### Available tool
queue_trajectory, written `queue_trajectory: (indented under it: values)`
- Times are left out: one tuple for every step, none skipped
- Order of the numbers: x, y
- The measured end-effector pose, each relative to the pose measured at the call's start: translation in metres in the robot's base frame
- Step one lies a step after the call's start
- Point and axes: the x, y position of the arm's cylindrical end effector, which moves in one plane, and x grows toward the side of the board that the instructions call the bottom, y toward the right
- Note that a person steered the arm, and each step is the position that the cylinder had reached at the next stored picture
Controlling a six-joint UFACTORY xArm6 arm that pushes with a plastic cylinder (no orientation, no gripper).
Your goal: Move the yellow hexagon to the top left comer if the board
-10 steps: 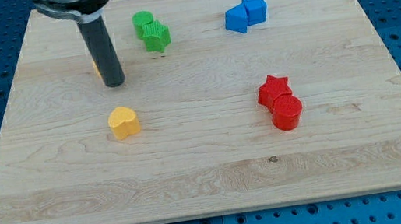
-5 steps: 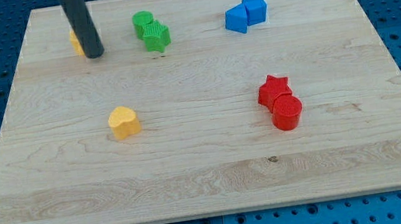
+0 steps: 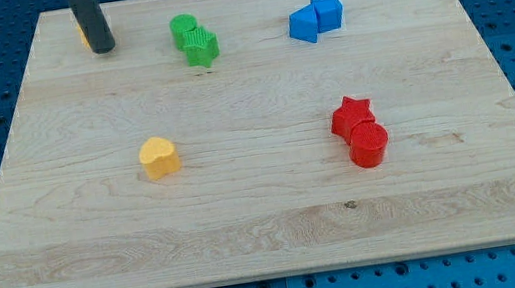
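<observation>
My tip [image 3: 104,49] rests on the board near the view's top left. The yellow hexagon [image 3: 81,33] is almost wholly hidden behind the rod; only a thin yellow sliver shows at the rod's left edge, touching it. A yellow heart-shaped block [image 3: 160,158] lies well below the tip, left of the board's middle.
Two green blocks [image 3: 194,40] sit together right of the tip. Two blue blocks [image 3: 315,18] sit at the top, right of centre. A red star [image 3: 351,115] and a red cylinder [image 3: 370,143] touch each other at the right. The wooden board [image 3: 270,233] lies on a blue pegboard.
My tip has moved up and to the left, pushing the yellow hexagon toward the board's top left corner. The other blocks have not moved.
</observation>
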Motion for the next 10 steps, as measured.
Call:
queue_trajectory:
  values:
    - [0.0,-0.021]
    - [-0.005,-0.024]
    - [-0.018,-0.024]
    - [-0.02,-0.024]
    - [-0.016,-0.02]
    - [-0.011,0.009]
    - [-0.014,0.022]
    - [-0.016,0.022]
    - [-0.024,0.015]
    - [-0.03,0.003]
